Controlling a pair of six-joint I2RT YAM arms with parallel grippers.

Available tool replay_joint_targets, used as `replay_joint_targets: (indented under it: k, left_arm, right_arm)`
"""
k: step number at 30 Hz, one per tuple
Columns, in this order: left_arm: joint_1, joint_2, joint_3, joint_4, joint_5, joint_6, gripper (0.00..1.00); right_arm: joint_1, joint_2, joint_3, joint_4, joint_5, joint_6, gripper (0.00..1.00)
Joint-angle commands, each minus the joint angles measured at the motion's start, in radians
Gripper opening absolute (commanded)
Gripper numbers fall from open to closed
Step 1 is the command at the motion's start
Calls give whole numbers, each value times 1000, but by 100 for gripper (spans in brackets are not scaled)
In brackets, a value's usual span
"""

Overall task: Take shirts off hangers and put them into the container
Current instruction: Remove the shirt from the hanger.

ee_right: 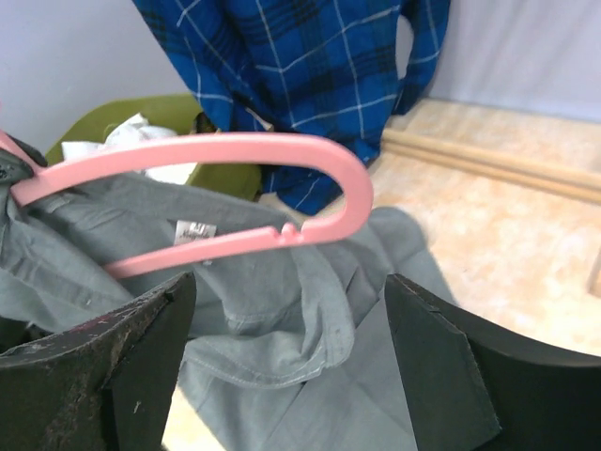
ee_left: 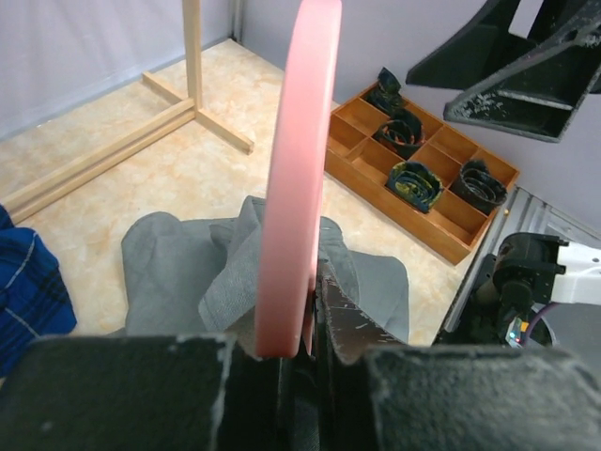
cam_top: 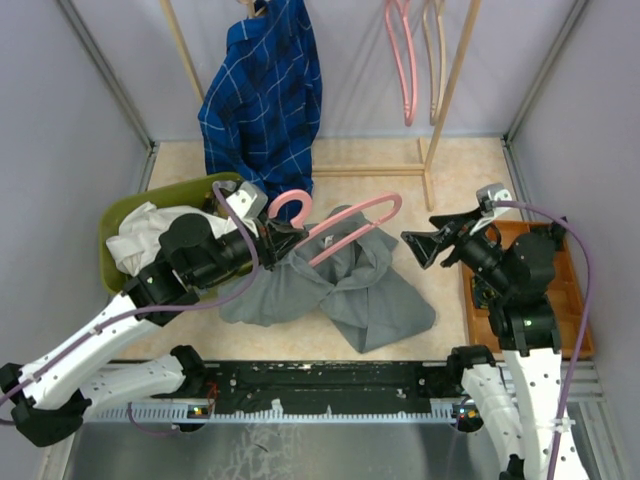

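Observation:
My left gripper (cam_top: 275,235) is shut on a pink hanger (cam_top: 350,222) near its hook and holds it above the floor. In the left wrist view the hanger (ee_left: 296,188) runs straight out from the closed jaws (ee_left: 315,319). The grey shirt (cam_top: 360,285) lies crumpled beneath it, its collar still draped over the hanger (ee_right: 235,150). Just right of the hanger's far end, my right gripper (cam_top: 420,245) is open and holds nothing; the grey shirt (ee_right: 282,310) shows between its fingers. The olive container (cam_top: 120,215) at the left holds a white shirt (cam_top: 140,235). A blue checked shirt (cam_top: 265,100) hangs at the back.
The wooden rack (cam_top: 450,100) stands at the back, with an empty pink hanger and an empty beige one on its right side. An orange divided tray (cam_top: 575,290) of black parts sits by my right arm. Grey walls close in the left, right and back.

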Motion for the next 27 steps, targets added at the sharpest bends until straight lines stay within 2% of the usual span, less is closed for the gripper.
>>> replay_joint_targets:
  k: [1,5,10,19,27]
  left_arm:
    - [3,3,21,43,100,11,0]
    - [3,25,45,21,155,42,0]
    - [3,30,67,0,197,66,0]
    - [4,30,77,-68,250,94,0]
    - [3,62,105,-100,316,110,0]
  right_arm:
    - [-4,-23,13,72,78,-85,82]
    - [-4,-24,48,11,136,-140,84]
    - [-4,-14,77,-18,84,-196,86]
    - [-4,65,176,-149,-128,-312,94]
    - [-4,126,186,-192,-358,-315,92]
